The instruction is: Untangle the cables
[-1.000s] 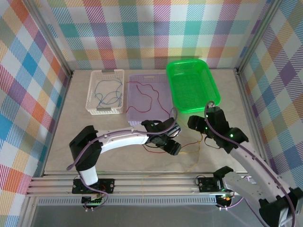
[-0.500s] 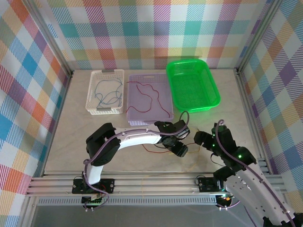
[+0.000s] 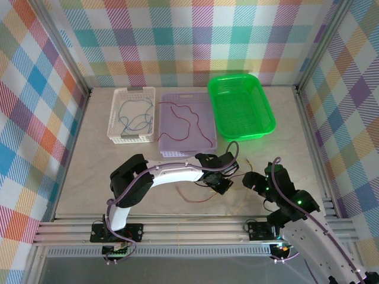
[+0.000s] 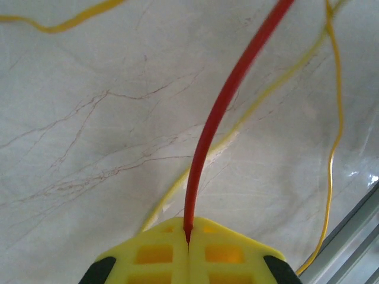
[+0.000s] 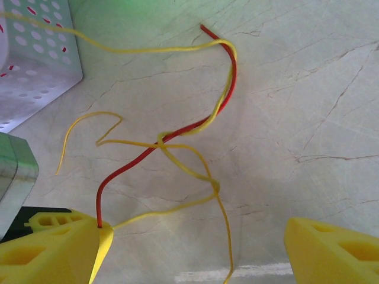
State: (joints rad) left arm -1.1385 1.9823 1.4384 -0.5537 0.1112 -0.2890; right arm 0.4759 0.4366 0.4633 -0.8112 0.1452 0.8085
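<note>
Tabletop (image 3: 95,171): left claw (image 4: 188,235) reaches rightward, pinching red cable (image 4: 228,94).

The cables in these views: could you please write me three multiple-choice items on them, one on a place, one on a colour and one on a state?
1. Where does the blue cable lie?
A. In the green tray
B. In the white basket
C. In the purple tray

2. In the right wrist view, which colour of cable is twisted around the loose red cable?
A. Blue
B. Green
C. Yellow

3. How is the left claw?
A. Shut on the loose red cable
B. Wide open
C. Shut on a blue cable

Answers:
1 B, the blue loops sit inside the white basket's walls.
2 C, a yellow cable knots around the red one.
3 A, the claw is closed with the red cable pinched in it.
</note>
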